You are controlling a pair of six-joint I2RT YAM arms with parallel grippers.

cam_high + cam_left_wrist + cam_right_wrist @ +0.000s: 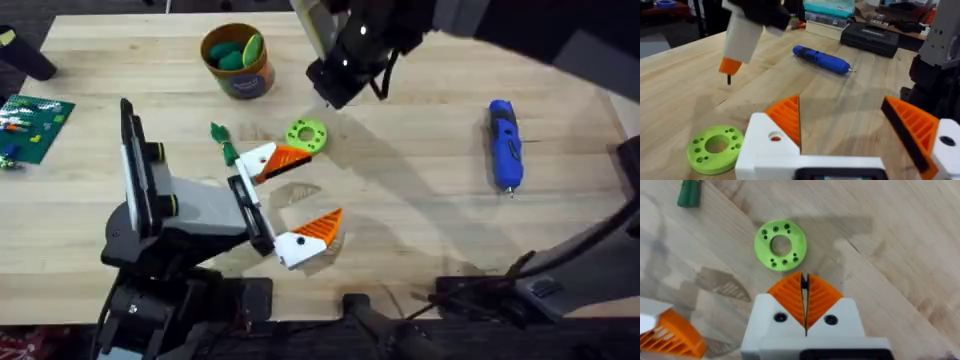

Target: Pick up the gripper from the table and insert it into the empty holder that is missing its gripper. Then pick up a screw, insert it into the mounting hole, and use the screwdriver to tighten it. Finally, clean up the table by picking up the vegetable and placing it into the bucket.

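**Screw pinched above the green disc**

Fingers of my right gripper [804, 282] are clenched on a thin dark screw [729, 79], poised above the green disc [306, 134]; my left gripper [322, 183] is spread wide, grasping nothing, beside that disc; the screwdriver [504, 142] lies at the table's 3 o'clock; the vegetable [222, 141] lies at the disc's 9 o'clock; the bucket [238, 62] stands at 11 o'clock.

No legible text; bucket [238, 62] label unreadable.
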